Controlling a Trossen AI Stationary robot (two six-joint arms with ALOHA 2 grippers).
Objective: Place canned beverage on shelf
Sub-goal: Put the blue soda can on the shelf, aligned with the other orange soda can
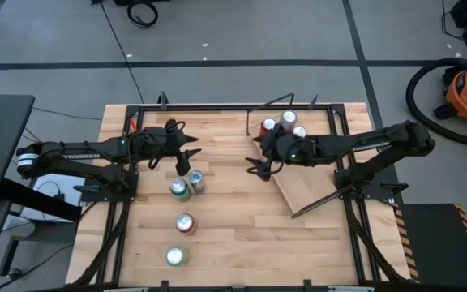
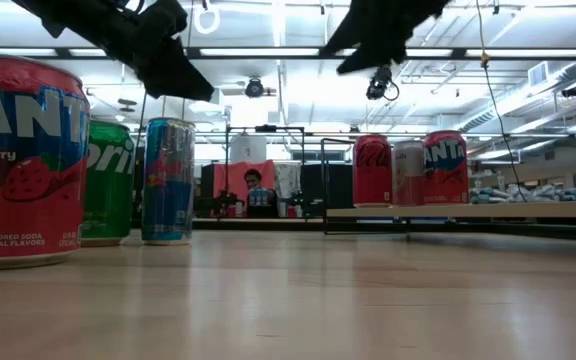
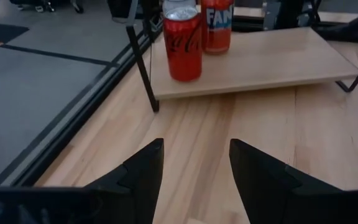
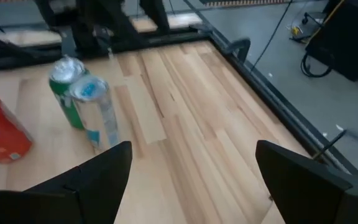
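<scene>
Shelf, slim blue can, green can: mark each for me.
shelf [image 3: 260, 59]: left wrist view, bare top of the board.
slim blue can [image 2: 168, 180]: low view, middle of its side wall.
green can [image 4: 67, 93]: right wrist view, upper side wall under the lid.

We see both arms reaching inward over the table [image 1: 217, 243], their grippers raised clear of its surface. The left gripper [image 1: 191, 154] sits left of the table's middle, fingers [image 3: 143, 174] parted and holding nothing. The right gripper [image 1: 255, 166] sits just right of the middle, pointing leftward, its fingers [image 4: 101, 171] spread wide and likewise empty.
</scene>
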